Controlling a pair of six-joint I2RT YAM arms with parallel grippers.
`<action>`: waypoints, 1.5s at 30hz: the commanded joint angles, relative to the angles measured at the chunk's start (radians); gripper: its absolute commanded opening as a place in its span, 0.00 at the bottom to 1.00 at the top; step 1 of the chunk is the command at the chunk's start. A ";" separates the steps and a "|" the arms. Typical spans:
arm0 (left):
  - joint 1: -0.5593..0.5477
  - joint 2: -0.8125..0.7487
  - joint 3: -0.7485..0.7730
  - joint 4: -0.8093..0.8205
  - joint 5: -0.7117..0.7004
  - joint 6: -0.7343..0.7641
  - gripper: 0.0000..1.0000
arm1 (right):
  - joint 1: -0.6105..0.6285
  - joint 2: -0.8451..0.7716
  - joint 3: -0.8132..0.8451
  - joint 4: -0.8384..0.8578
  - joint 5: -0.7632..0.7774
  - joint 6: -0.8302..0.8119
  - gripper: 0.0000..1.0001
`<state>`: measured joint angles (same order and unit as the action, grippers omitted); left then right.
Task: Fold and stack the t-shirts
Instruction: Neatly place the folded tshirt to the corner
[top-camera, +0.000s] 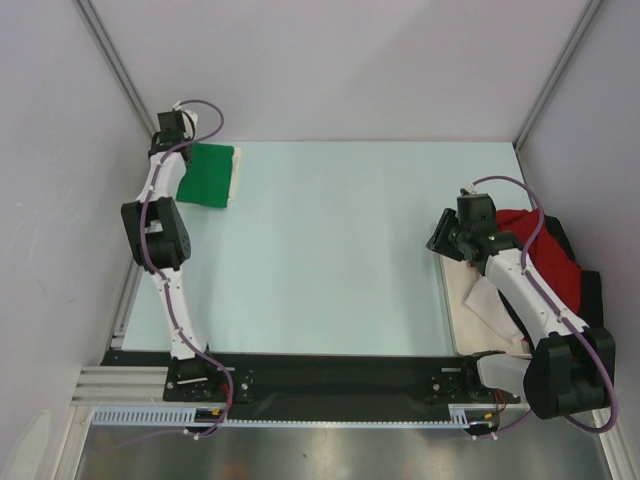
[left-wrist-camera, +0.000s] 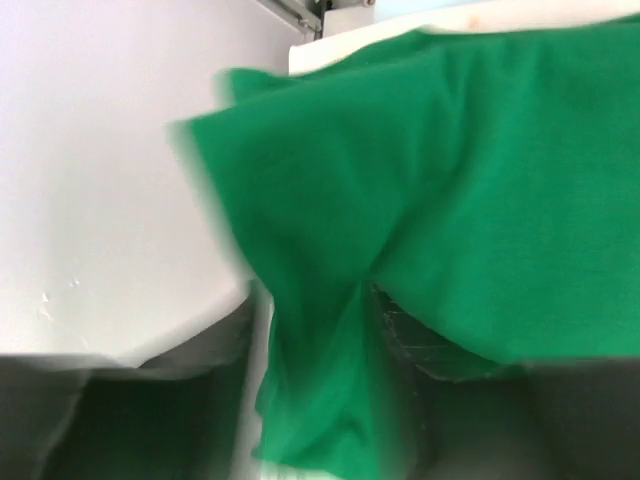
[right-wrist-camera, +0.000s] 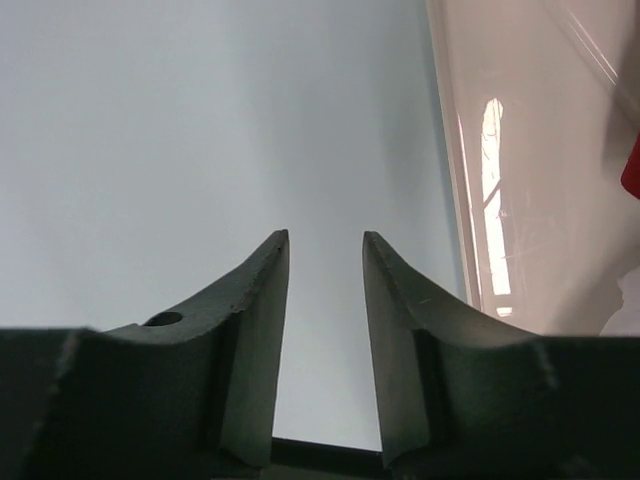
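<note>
The bright green t-shirt (top-camera: 207, 172) lies folded at the far left of the table on a white tray (top-camera: 238, 176). My left gripper (top-camera: 183, 145) is at its far-left corner. In the left wrist view, green cloth (left-wrist-camera: 450, 190) fills the frame and a bunched fold runs between the jaws of the left gripper (left-wrist-camera: 320, 400), which are open. My right gripper (top-camera: 443, 238) is open and empty (right-wrist-camera: 325, 240) above the pale blue mat. The red t-shirt (top-camera: 522, 232), the dark t-shirt (top-camera: 580, 290) and the cream-white t-shirt (top-camera: 488, 305) lie heaped under the right arm.
The pale blue mat (top-camera: 330, 250) covers the table's middle. A glossy beige strip (right-wrist-camera: 520, 150) borders the mat on the right. White walls and metal frame posts (top-camera: 110, 60) enclose the table. The arm bases sit on a black rail (top-camera: 330, 375) at the near edge.
</note>
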<state>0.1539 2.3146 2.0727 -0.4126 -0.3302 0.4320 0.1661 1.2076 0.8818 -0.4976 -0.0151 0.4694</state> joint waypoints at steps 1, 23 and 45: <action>0.003 0.025 0.003 0.090 -0.033 0.007 0.89 | -0.004 0.001 0.049 -0.010 0.014 -0.012 0.43; -0.019 -0.756 -0.701 -0.103 0.321 0.028 1.00 | -0.005 -0.108 0.025 -0.035 -0.013 -0.026 0.69; -0.022 -1.403 -1.562 0.066 0.477 -0.030 1.00 | -0.004 -0.425 -0.230 0.014 -0.080 -0.069 0.79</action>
<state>0.1314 0.9203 0.5045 -0.4427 0.1593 0.4709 0.1658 0.8108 0.6621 -0.5182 -0.0734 0.4248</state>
